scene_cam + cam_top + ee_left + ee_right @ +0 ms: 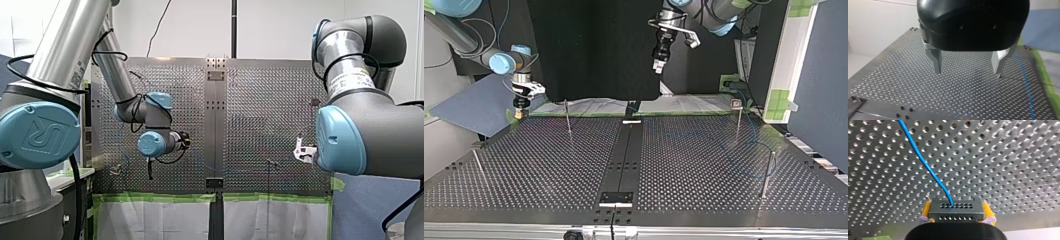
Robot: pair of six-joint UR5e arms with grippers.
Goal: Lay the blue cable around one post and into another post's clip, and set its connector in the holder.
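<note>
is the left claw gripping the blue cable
No, the left claw is open and empty, and the blue cable lies off to one side of it.

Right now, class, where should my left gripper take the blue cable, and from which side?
Grip the stretch of blue cable hanging in the air beside my left gripper, away from the connector clamped in my right gripper. Come straight down with the open jaws set across its run: held up off the table, it probably offers a side grip too.
</note>
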